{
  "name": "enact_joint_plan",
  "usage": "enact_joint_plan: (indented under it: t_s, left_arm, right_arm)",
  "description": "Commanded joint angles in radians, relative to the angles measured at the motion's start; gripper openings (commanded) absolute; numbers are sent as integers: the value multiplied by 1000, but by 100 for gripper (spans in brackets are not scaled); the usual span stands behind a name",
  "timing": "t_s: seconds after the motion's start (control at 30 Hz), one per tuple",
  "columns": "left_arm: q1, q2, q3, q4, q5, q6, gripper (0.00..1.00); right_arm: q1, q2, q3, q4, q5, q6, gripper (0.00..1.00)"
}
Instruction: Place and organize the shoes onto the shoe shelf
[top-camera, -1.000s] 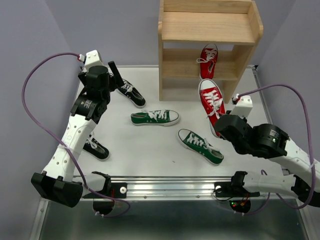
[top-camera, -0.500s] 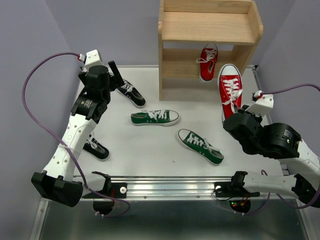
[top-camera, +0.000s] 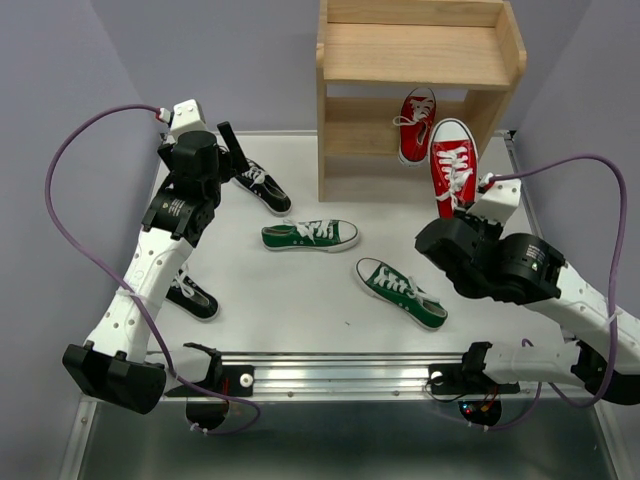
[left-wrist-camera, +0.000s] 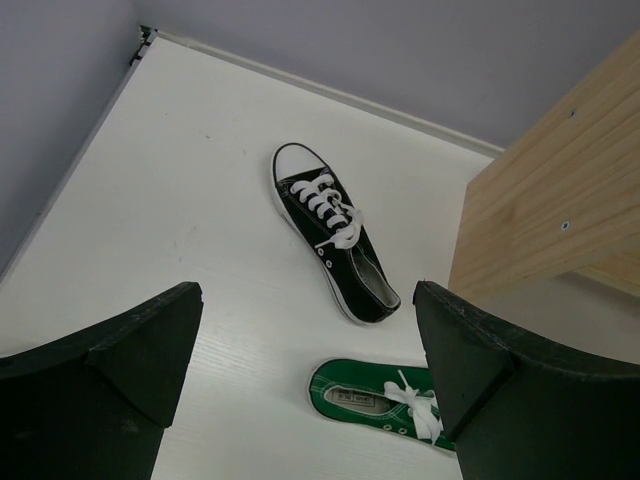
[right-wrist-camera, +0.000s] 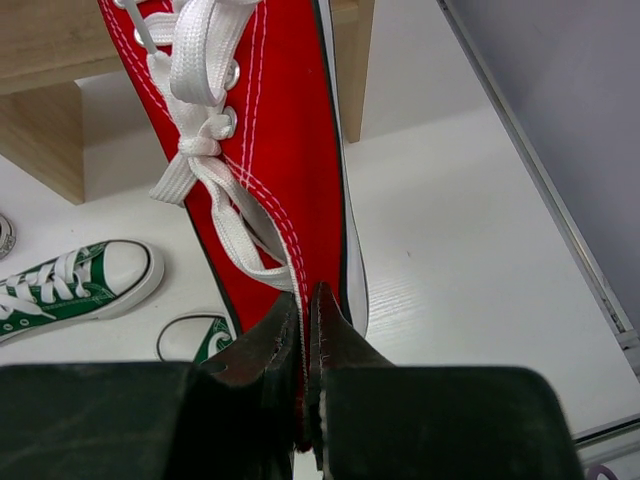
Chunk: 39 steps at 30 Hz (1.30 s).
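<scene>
My right gripper (top-camera: 462, 212) (right-wrist-camera: 304, 300) is shut on the side wall of a red shoe (top-camera: 453, 162) (right-wrist-camera: 265, 150) and holds it above the table, toe toward the shoe shelf (top-camera: 420, 55). The other red shoe (top-camera: 416, 122) lies on the lower tier. Two green shoes (top-camera: 311, 234) (top-camera: 402, 292) lie mid-table. One black shoe (top-camera: 262, 185) (left-wrist-camera: 333, 245) lies by the shelf's left foot; another (top-camera: 193, 296) lies near the left arm. My left gripper (top-camera: 230, 152) (left-wrist-camera: 305, 380) is open and empty above the table, with the black shoe and a green heel (left-wrist-camera: 375, 398) beyond it.
The shelf's wooden side panel (left-wrist-camera: 560, 190) stands right of the left gripper. Purple walls close in on both sides, and a metal rail (top-camera: 340, 370) runs along the near table edge. The shelf's top tier (top-camera: 415, 50) holds nothing.
My right gripper has carried the red shoe from in front of the shelf up and to the right, then back left, toe now close to the lower tier. The left arm has not moved.
</scene>
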Motion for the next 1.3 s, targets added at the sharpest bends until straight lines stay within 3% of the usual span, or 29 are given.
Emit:
enact_joint_plan:
  t_s: [0.0, 0.3, 0.43, 1.0, 1.27]
  left_arm:
    - [4, 3, 6, 44, 4, 8, 99]
    - [4, 0, 6, 37, -2, 14, 99]
    - [4, -1, -2, 40, -5, 15, 99]
    - [4, 20, -16, 51, -2, 22, 99]
    - [4, 20, -19, 53, -8, 28, 99]
  right_arm:
    - [-8, -22, 23, 136, 134, -5, 1]
    - [-92, 46, -39, 244, 60, -65, 1]
    - [-138, 15, -80, 357, 11, -171, 1]
    - [-408, 26, -175, 580, -208, -355, 1]
    - [-569, 64, -177, 733, -394, -487, 1]
